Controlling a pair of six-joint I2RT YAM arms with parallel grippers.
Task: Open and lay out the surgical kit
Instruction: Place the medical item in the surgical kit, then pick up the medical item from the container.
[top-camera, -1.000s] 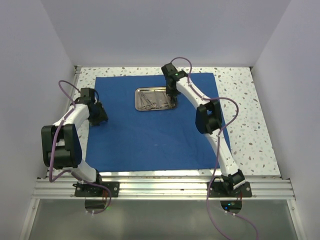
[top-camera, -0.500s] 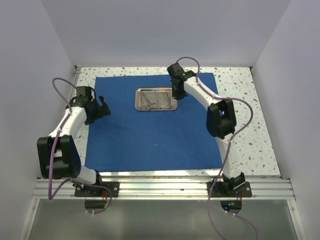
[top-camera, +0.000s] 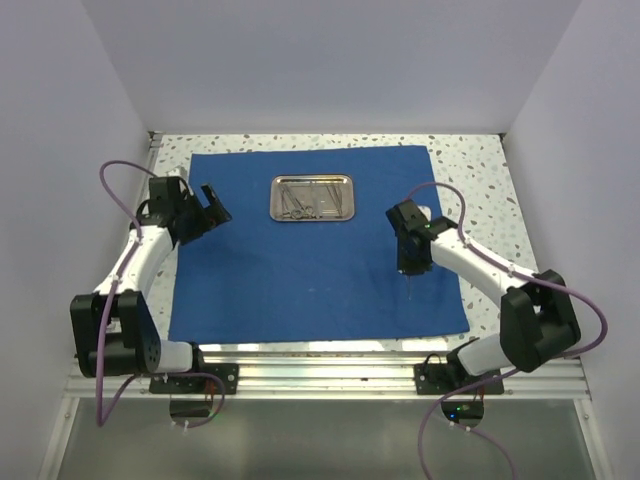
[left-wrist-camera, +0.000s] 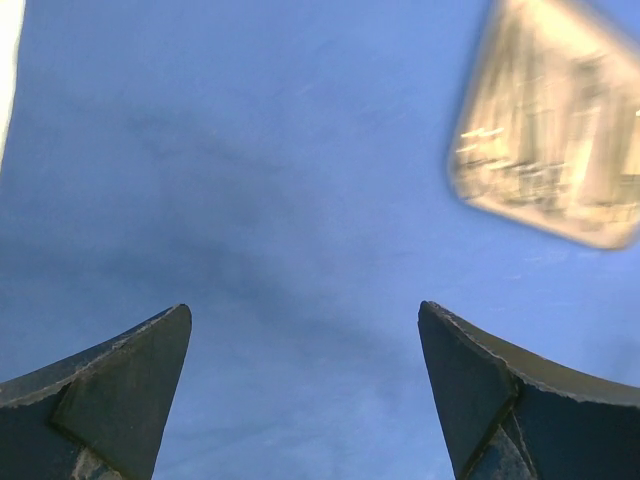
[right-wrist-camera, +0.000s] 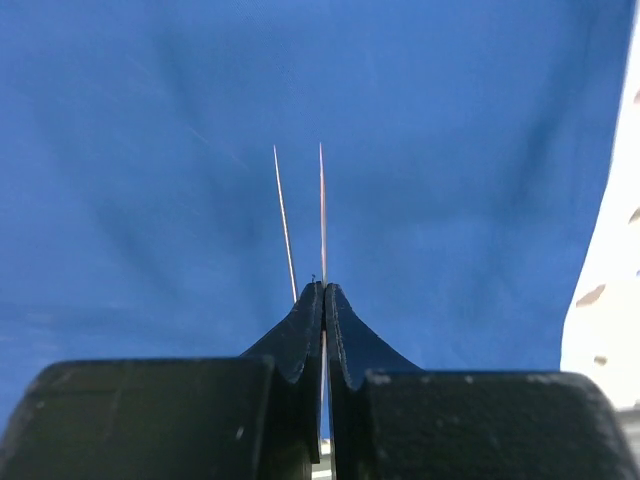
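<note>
Right pincer (right-wrist-camera: 322, 298) pinched shut on thin tweezers (right-wrist-camera: 322, 220), prob., held over blue wrap (top-camera: 300, 285) for laying out; left pincer (left-wrist-camera: 305, 320) wide, empty, near wrap's left edge; steel tray (top-camera: 274, 200) w/ other instruments (top-camera: 305, 200) far-centre.

1. The cloth (top-camera: 320, 260) is royal-blue fabric, matt, with faint soft creases.
2. The tray (top-camera: 350, 200) is bright, shiny metal; the instruments (top-camera: 300, 200) in it are thin and silvery.
3. The tweezers (right-wrist-camera: 322, 210) are slim polished metal, catching the light.
4. The fingers (left-wrist-camera: 120, 390) of the left gripper (left-wrist-camera: 303, 310) and of the right gripper (right-wrist-camera: 322, 290) look like matt black plastic.
5. The table (top-camera: 490, 190) is smooth, white with dark speckles.
6. The rail (top-camera: 320, 375) is bare brushed metal.
</note>
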